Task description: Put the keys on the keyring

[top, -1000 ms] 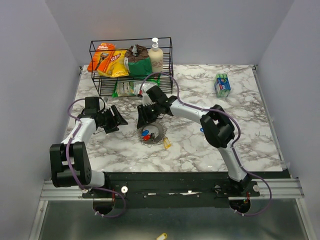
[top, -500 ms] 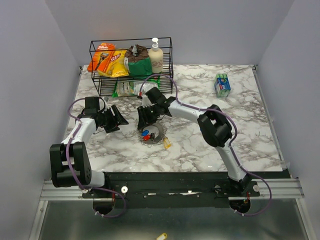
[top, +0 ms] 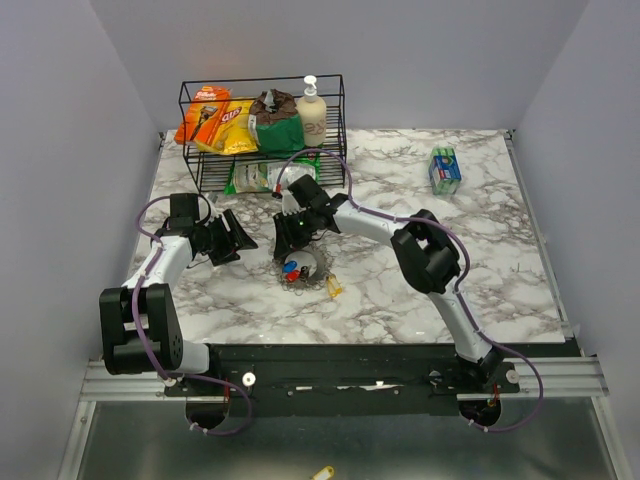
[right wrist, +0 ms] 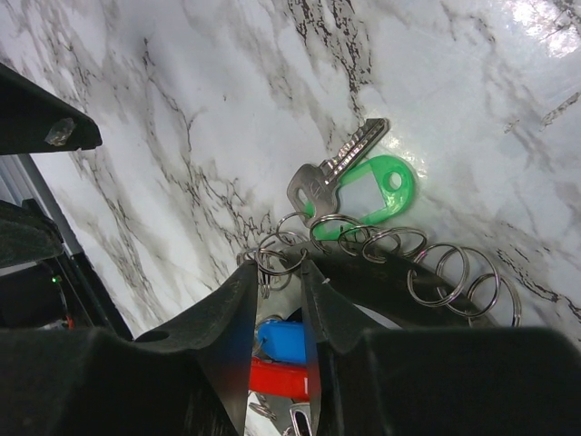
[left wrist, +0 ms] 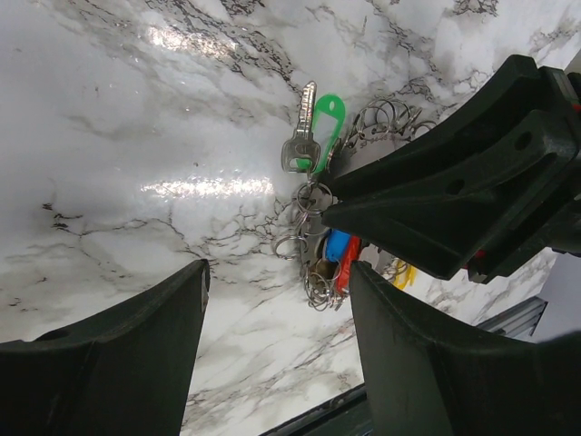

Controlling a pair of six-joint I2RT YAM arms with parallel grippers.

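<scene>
The keys lie in a bunch [top: 294, 269] on the marble, with blue [right wrist: 283, 340] and red [right wrist: 283, 378] tags, a green-tagged key [right wrist: 361, 184] and a yellow one [top: 333, 288] a little apart. Small split rings [right wrist: 436, 270] trail from the bunch. The large broad keyring [top: 310, 268] shows clearly around them. My right gripper [top: 289, 243] is down on the bunch, its jaws nearly closed on a cluster of small rings [right wrist: 280, 261]. My left gripper [top: 226, 240] is open and empty, left of the bunch, which also shows in the left wrist view [left wrist: 331, 259].
A black wire rack [top: 262, 135] with snack bags and a soap bottle stands at the back left. A blue-green box [top: 445, 169] sits at the back right. The right arm's fingers [left wrist: 454, 195] fill the right side of the left wrist view.
My right gripper has shifted slightly left over the key bunch. The left arm has not moved.
</scene>
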